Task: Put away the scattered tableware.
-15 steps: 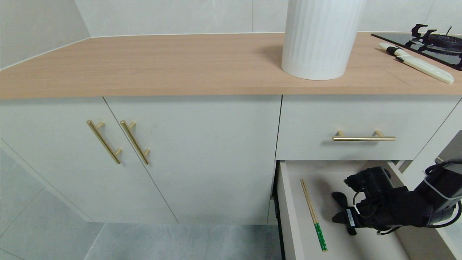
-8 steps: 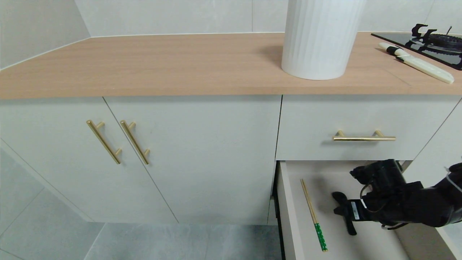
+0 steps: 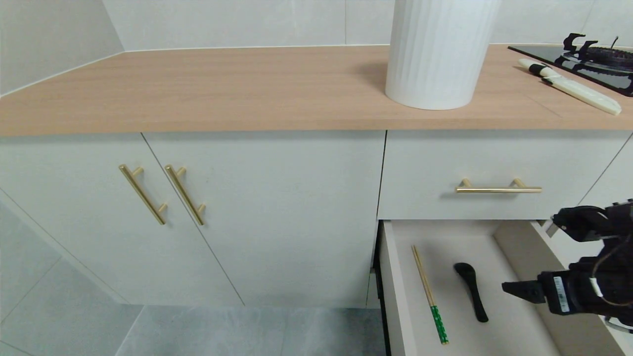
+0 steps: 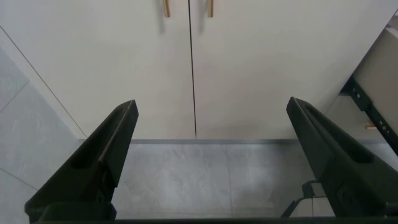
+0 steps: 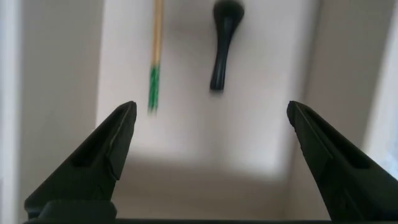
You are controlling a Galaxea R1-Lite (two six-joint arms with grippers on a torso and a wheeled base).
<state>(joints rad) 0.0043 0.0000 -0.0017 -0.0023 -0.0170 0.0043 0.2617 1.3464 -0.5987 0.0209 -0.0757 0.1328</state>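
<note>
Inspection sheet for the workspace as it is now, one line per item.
Surface: wooden countertop; lower drawer pulled open.
Job's things: chopsticks and black spoon lie apart on the drawer floor; cream knife lies on the countertop beside the stove.
Clutter: tall white ribbed container on the countertop.
Grippers: right gripper open, empty, by the drawer's right edge; left gripper open, empty, facing the cabinet doors.
Cables: thin wires loop at the right wrist.
Surroundings: tiled wall, grey floor, upper drawer shut.
</note>
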